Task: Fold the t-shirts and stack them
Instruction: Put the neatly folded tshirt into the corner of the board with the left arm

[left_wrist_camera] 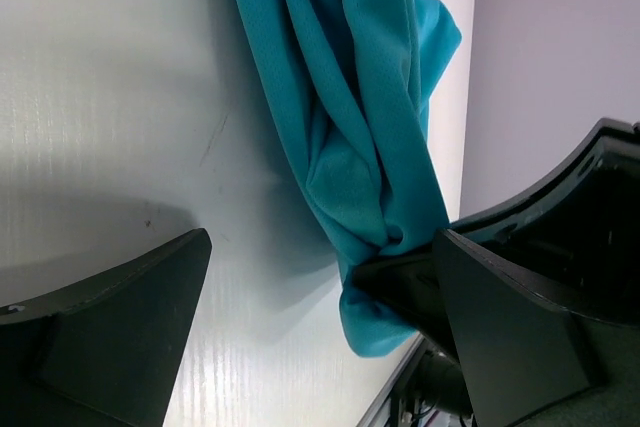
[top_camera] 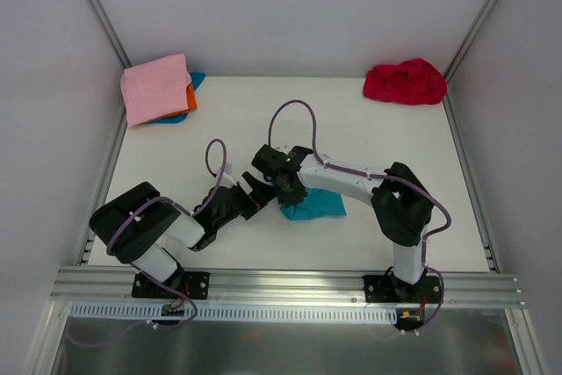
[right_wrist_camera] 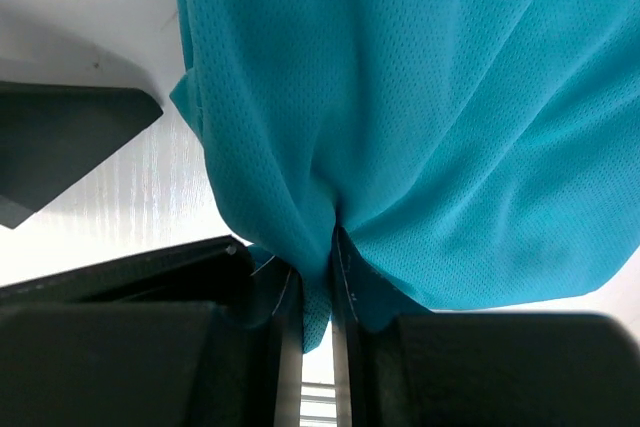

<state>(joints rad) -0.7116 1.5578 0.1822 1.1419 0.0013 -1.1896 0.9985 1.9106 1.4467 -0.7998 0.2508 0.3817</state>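
One pinch only: right gripper is clamped on a bunched fold of the teal shirt, mid-bench, near front. Left gripper wide open just beside it, holding nothing. Risks imo: thin mesh slips out on lift; wad drags instead of spreading; grippers v. close, could clash. Pink-topped stack far left, red shirt far right.

Folded stack sat far-left on the table, crumpled shirt far-right, bunched shirt centre, nearer the front edge.
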